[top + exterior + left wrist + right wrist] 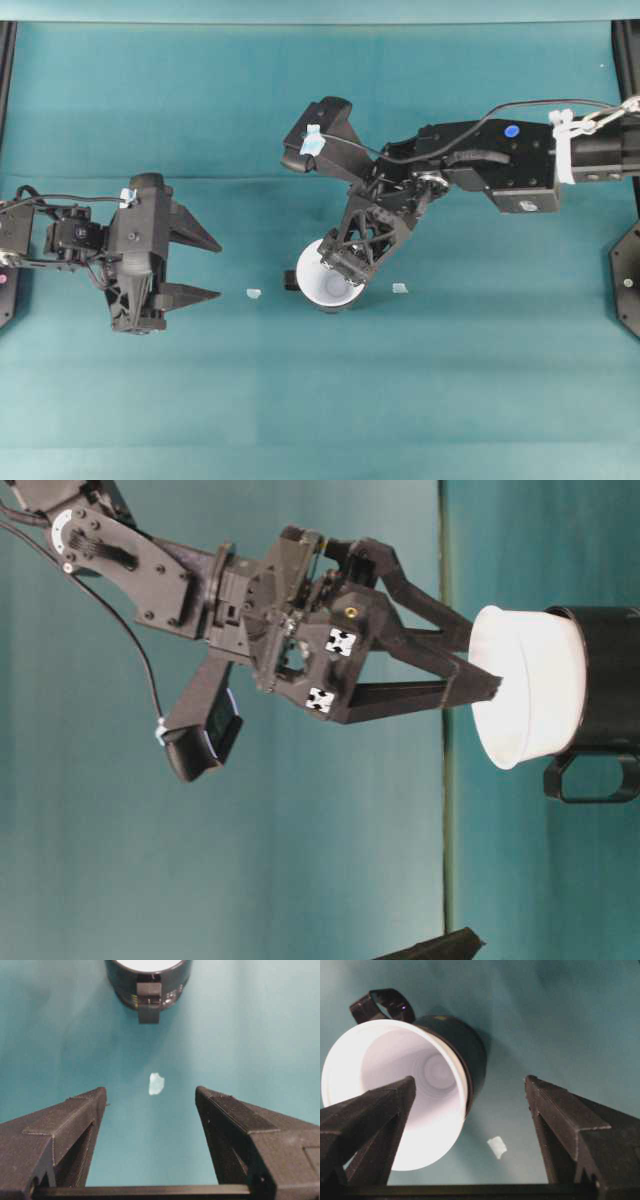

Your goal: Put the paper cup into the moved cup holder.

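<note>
So the left gripper (205,268) sits spread wide and empty. Mid-table, the paper cup (322,279) is already nested in the cup holder (606,670). Right gripper (352,271) is spread too, one finger inside the rim, so pulling out crooked could snag the cup.

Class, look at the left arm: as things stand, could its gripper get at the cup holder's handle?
Probably yes. The left gripper is open and points straight at the cup holder, whose handle faces it. Only bare cloth and a small white scrap lie between them. The right gripper works from the other side.
</note>
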